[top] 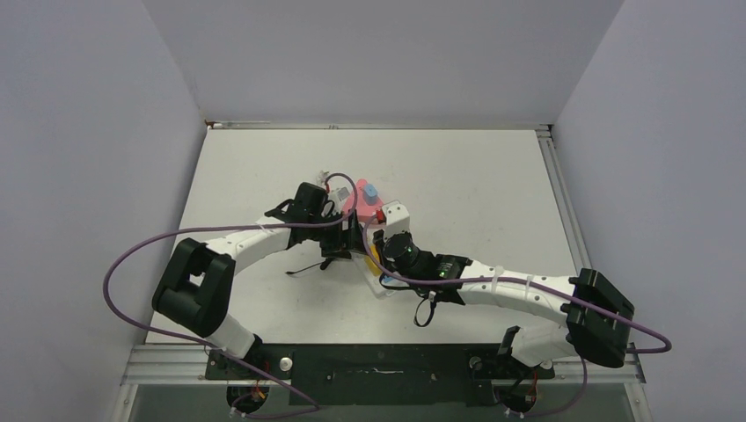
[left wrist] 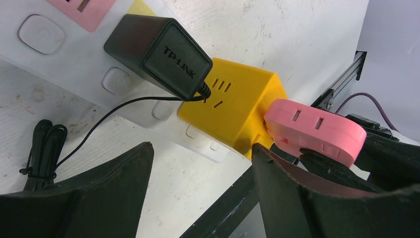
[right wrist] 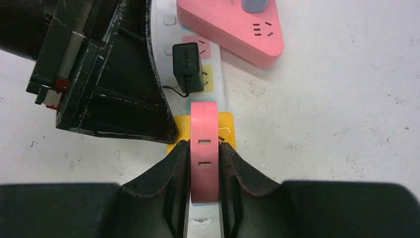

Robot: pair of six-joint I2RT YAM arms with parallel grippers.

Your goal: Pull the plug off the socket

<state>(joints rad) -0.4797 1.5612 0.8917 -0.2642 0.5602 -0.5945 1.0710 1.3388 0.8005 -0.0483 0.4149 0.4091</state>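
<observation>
The long white power strip (right wrist: 218, 89) lies on the table and also shows in the left wrist view (left wrist: 44, 54). A yellow cube adapter (right wrist: 229, 126) sits on it. A flat pink plug (right wrist: 204, 148) stands on edge against the cube. My right gripper (right wrist: 204, 145) is shut on this pink plug, one finger on each flat side. In the left wrist view the pink plug (left wrist: 312, 129) butts the yellow cube (left wrist: 237, 109). My left gripper (left wrist: 200, 148) is open and empty, just beside the strip near the black TP-LINK adapter (left wrist: 163, 52). In the top view both grippers (top: 339, 239) (top: 385, 244) crowd over the strip.
The black adapter's thin cable (left wrist: 99, 121) runs to a coiled bundle (left wrist: 42, 148) on the table. A pink triangular adapter (right wrist: 233, 29) with a blue plug (right wrist: 255, 5) sits at the strip's far end. The left arm's body (right wrist: 99, 74) is close to the left of the strip.
</observation>
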